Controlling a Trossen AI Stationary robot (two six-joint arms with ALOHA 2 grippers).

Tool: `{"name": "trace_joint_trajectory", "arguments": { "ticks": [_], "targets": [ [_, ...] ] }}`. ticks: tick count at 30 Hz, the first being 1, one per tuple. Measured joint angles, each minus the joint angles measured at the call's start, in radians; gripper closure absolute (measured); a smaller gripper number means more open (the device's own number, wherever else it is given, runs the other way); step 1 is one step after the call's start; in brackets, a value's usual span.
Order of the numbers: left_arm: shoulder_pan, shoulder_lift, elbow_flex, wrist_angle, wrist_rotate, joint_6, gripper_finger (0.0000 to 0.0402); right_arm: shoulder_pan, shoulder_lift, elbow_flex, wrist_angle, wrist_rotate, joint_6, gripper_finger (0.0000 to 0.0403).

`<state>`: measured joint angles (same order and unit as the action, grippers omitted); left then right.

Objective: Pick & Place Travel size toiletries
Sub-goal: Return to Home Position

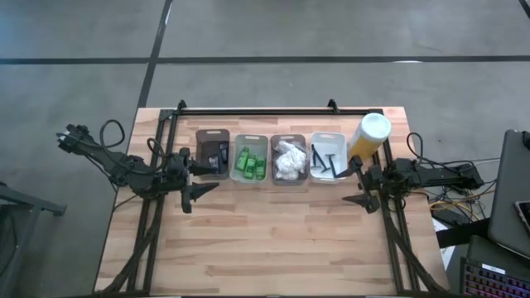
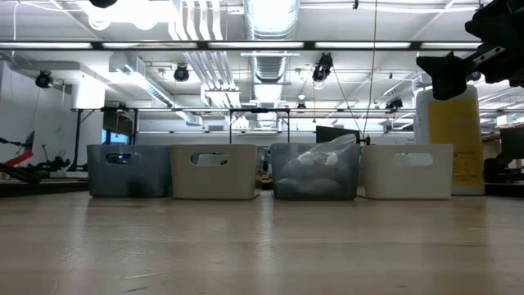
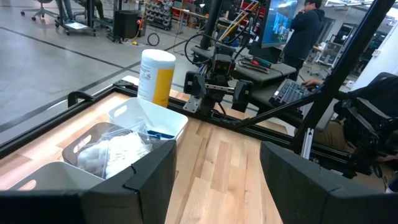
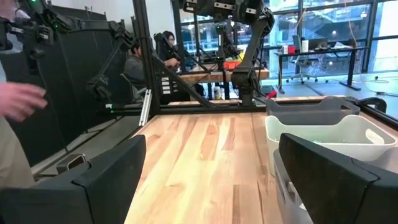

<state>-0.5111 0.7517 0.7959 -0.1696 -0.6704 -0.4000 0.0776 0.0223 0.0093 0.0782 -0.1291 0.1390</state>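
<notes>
While the toiletries (image 1: 249,163) sit sorted in the row of four bins (image 1: 251,137), you hold the left gripper (image 1: 201,177) and right gripper (image 1: 356,184) open, empty, one at each end of that row, facing inward.

Toiletries (image 1: 250,163) in four bins (image 1: 251,137), cylinder (image 1: 368,136) — right end
</notes>
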Motion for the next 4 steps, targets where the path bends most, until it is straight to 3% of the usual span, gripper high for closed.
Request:
{"name": "trace_joint_trajectory", "arguments": {
  "ticks": [4],
  "targets": [
    [0.0,0.0,0.0,0.0,0.0,0.0,0.0165,0.0,0.001,0.0,0.0,0.0,0.0,0.0039]
  ]
}}
